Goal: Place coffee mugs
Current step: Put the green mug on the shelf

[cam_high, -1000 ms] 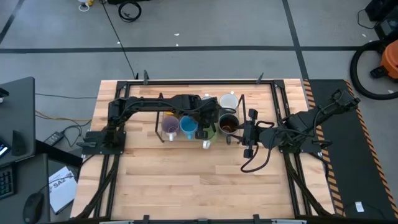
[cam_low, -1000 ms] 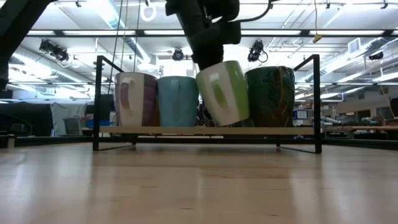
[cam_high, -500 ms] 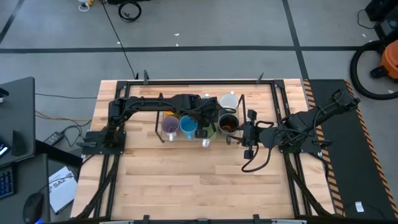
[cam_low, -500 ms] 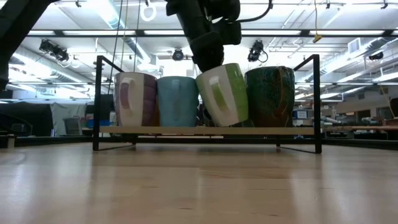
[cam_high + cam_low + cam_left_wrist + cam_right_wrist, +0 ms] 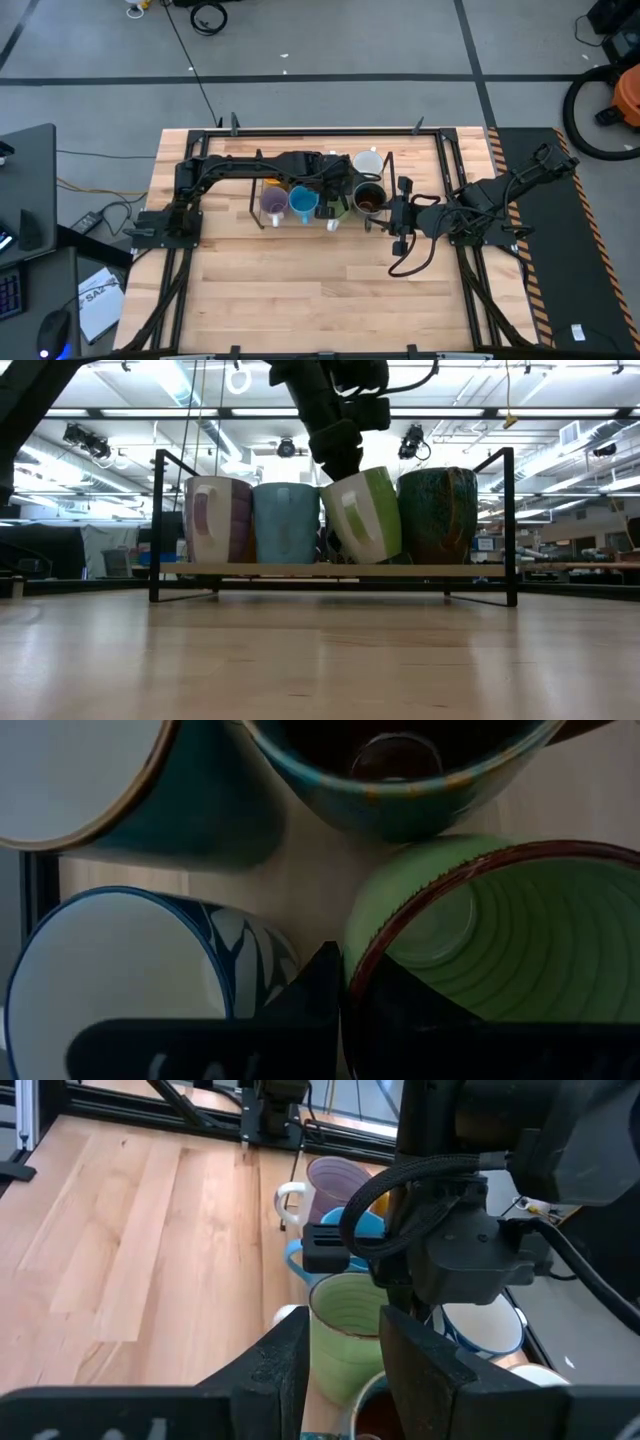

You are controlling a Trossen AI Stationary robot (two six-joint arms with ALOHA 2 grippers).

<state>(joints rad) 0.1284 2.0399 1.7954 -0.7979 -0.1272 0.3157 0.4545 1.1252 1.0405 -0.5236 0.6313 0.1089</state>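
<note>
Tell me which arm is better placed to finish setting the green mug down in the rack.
Left. The left gripper already pinches the tilted green mug's rim above the rack; the right gripper waits beside the rack, holding nothing.

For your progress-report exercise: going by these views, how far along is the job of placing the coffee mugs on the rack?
Done: the lavender mug, blue mug and dark mug stand upright in the wire rack, with more mugs behind them. In hand: the left gripper pinches the rim of the light green mug, which is tilted. Left: level it and let go. The right gripper waits beside the rack.
</note>
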